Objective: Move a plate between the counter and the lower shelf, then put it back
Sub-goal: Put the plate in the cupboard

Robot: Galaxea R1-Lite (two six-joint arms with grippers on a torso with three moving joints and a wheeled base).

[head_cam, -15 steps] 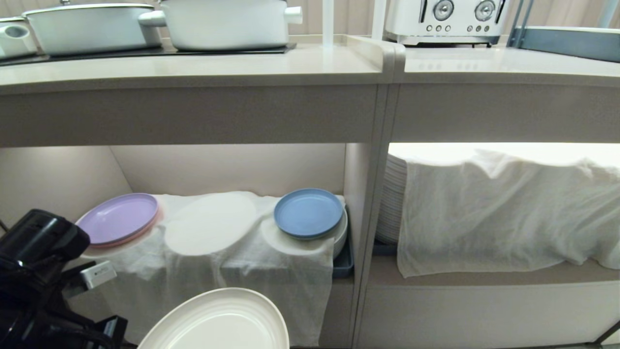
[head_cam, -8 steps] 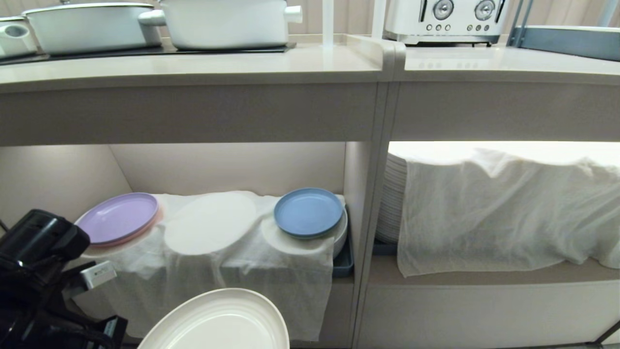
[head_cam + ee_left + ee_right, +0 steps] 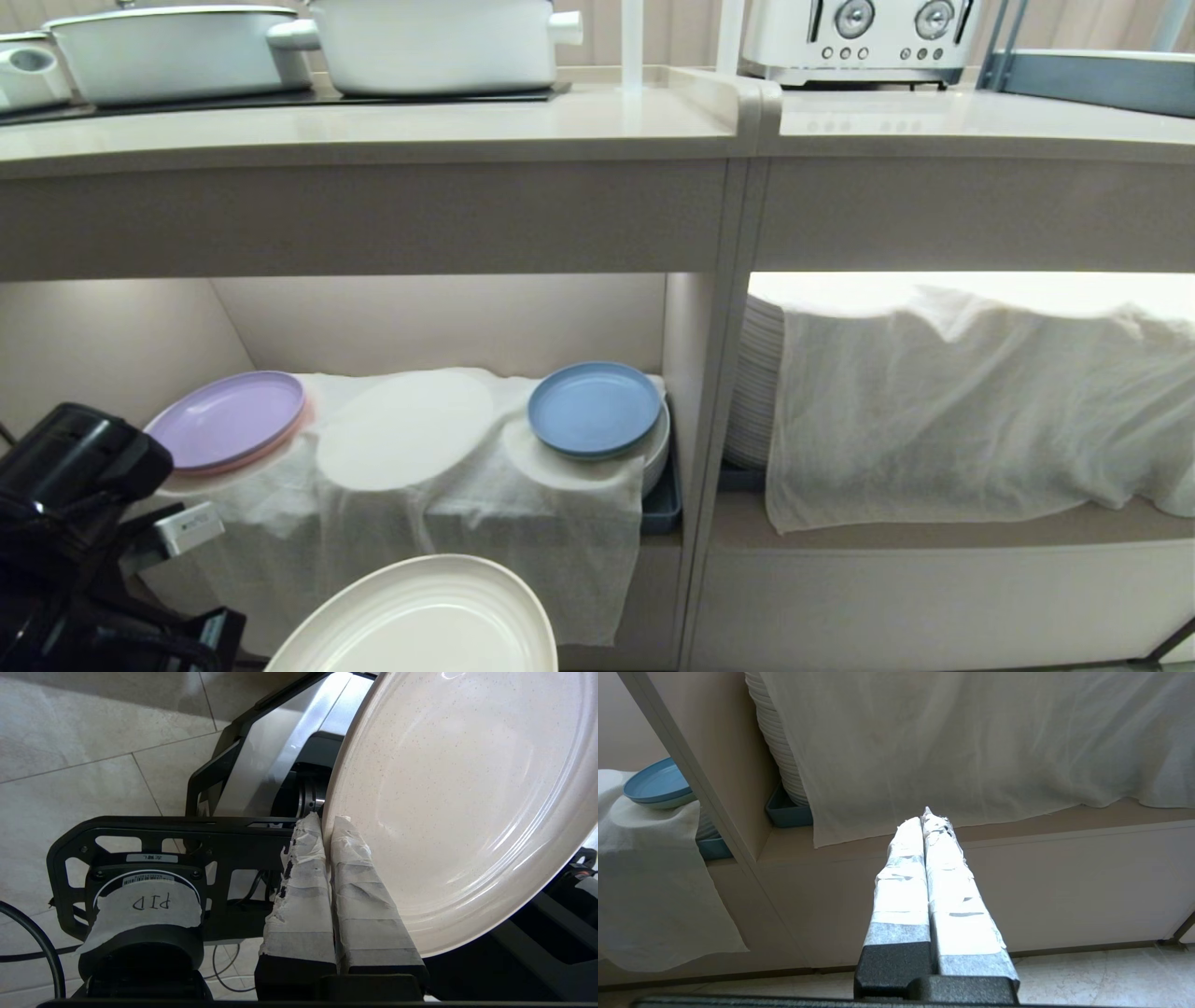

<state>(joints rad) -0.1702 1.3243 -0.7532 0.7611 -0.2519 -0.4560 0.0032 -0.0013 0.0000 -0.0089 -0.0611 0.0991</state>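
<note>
The cream plate (image 3: 420, 616) hangs low in front of the lower shelf (image 3: 448, 322), cut off by the bottom edge of the head view. My left gripper (image 3: 327, 821) is shut on the plate (image 3: 467, 788), with its taped fingers pinching the rim. The left arm (image 3: 75, 523) is at the lower left. On the shelf, a white cloth (image 3: 448, 523) drapes over round humps, and the middle hump is bare. The counter (image 3: 373, 131) runs above. My right gripper (image 3: 924, 814) is shut on nothing and points at the right-hand cubby.
A lilac plate (image 3: 229, 420) and a blue plate (image 3: 595, 409) rest on the cloth. White pots (image 3: 429, 42) stand on the black cooktop. A toaster (image 3: 859, 37) sits on the right worktop. The right cubby holds a cloth-covered stack of plates (image 3: 756, 383).
</note>
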